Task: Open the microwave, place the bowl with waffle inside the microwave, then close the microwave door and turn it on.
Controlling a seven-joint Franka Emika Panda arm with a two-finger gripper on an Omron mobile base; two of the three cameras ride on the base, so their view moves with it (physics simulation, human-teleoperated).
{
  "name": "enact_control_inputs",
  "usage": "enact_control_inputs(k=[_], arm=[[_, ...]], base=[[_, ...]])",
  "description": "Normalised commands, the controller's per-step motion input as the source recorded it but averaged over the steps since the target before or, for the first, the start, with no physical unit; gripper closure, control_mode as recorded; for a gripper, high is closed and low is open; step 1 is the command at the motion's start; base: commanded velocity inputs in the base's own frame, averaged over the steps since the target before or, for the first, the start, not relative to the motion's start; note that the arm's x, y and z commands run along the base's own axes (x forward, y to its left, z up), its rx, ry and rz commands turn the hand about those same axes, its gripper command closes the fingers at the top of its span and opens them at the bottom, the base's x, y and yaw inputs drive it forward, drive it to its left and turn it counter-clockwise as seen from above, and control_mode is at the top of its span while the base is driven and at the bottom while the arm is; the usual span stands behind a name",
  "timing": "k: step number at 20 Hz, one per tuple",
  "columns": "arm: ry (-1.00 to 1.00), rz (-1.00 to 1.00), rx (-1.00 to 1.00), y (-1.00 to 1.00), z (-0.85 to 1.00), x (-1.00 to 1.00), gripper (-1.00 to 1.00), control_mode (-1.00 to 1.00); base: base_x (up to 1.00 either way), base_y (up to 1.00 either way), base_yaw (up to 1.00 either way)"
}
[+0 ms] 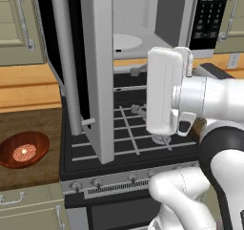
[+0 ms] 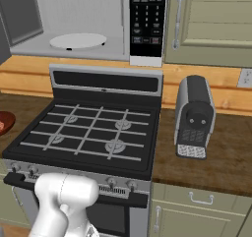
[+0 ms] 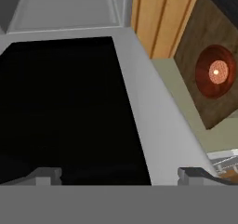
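The microwave (image 2: 83, 19) hangs open above the stove (image 2: 88, 133), its white turntable (image 2: 78, 41) bare and its black keypad (image 2: 146, 17) on the right. The microwave door (image 1: 97, 71) stands swung out toward the robot, edge-on in the left base view, with its long grey handle (image 1: 66, 62) on the left side. In the hand view the door's black glass (image 3: 65, 111) lies right in front of the claw (image 3: 125, 175), whose two dark fingertips (image 3: 46, 175) stand wide apart, gripping nothing. The bowl (image 1: 23, 149) sits on the dark wooden table (image 1: 28, 124) left of the stove, well apart from the microwave, and the waffle (image 1: 24, 152) rests in its middle. A coffee machine (image 2: 194, 115) stands on the table right of the stove.
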Motion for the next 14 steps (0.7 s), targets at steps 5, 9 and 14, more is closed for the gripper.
enact_control_inputs(k=[5, 9, 14], arm=[[0.00, 0.09, 0.00, 0.93, 0.00, 0.37, -1.00, -1.00], [0.00, 0.00, -0.05, 1.00, -0.07, 0.59, -1.00, -1.00], [0.13, 0.04, 0.00, 1.00, -0.21, 0.97, -1.00, -1.00]], base=[[0.00, 0.00, 0.00], [0.00, 0.00, 0.00], [0.00, 0.00, 0.00]])
